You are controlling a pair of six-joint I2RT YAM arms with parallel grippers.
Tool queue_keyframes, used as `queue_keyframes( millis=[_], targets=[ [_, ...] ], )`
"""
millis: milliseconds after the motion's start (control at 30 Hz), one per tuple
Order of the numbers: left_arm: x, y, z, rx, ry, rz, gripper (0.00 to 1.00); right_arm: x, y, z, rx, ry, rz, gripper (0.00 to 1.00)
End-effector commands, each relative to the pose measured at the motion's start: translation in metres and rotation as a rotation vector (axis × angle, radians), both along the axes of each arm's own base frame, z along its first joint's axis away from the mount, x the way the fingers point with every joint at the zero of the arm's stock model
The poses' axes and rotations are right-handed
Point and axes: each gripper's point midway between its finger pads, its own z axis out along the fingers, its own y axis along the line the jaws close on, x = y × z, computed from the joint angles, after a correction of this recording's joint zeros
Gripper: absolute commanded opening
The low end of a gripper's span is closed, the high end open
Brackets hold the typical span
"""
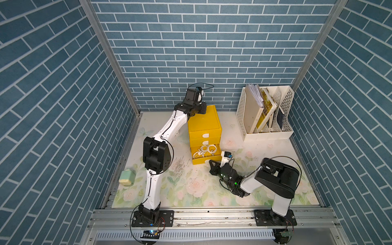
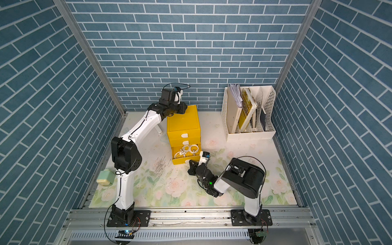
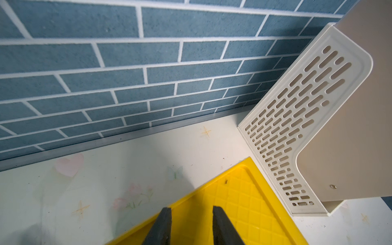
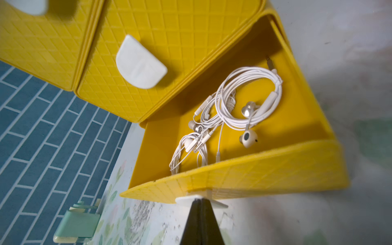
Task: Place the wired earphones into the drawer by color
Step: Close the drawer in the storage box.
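Right wrist view: you see the white wired earphones (image 4: pixel 233 106) lying as loose tangled coils on the floor of the bottom drawer (image 4: pixel 265 169). That drawer stands pulled out of the yellow drawer unit (image 4: pixel 169 31), and the two drawers above it are shut.

Right tool (image 4: pixel 200 200): fingers pressed fully together, nothing visible between them. The tips sit against the white handle tab (image 4: pixel 183 199) on the drawer's front wall. The earphones lie just past that front wall from the tool, inside the drawer, and do not touch it. Only white sets show in there.

Both top views: the white wired earphones (image 1: pixel 204 149) (image 2: pixel 186 149) show in the open drawer, with the right tool low at its front.

Left tool (image 3: pixel 191 209): fingers part-way open, gap empty, over a rear corner of the unit's top. You cannot tell whether it touches the top. It is well apart from the earphones.

A white file rack (image 3: pixel 297 127) stands beside the unit on the table (image 1: pixel 191 186).
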Motion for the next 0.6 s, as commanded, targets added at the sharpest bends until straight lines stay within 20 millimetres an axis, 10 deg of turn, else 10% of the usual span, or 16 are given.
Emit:
queue_keyframes(
  millis=[0,567],
  targets=[
    [-0.011,0.007,-0.049,0.043,0.125,-0.008,0.36,0.019,0.012,0.013,0.073,-0.035,0.007,0.00],
    [-0.025,-0.002,-0.079,-0.004,0.189,-0.059,0.34,0.068,0.033,0.008,0.154,-0.041,-0.014,0.00]
  ],
)
